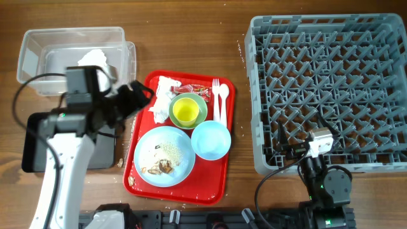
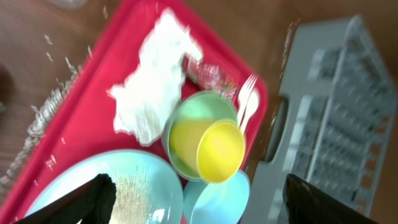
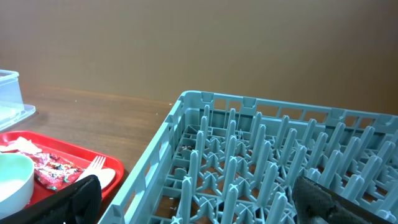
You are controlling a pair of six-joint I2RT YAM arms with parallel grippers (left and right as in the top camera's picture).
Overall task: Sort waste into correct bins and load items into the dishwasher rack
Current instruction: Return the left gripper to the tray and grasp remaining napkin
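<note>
Currently, left gripper (image 1: 141, 97), fingers apart and empty, hangs just beside the napkin (image 1: 162, 102) on the red tray (image 1: 219, 184); right gripper (image 3: 205, 202), likewise apart, sits by the rack (image 1: 251, 76). Risk: the napkin touches the green bowl (image 1: 201, 102), so a wide pinch may drag it and tip the cup (image 1: 185, 112)

Overhead downward — wrists sharing tray (image 1: 216, 179)

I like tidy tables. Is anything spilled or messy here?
Yes. White crumbs lie scattered on the table just outside the tray, off the plate where the rest of the scraps sit.
</note>
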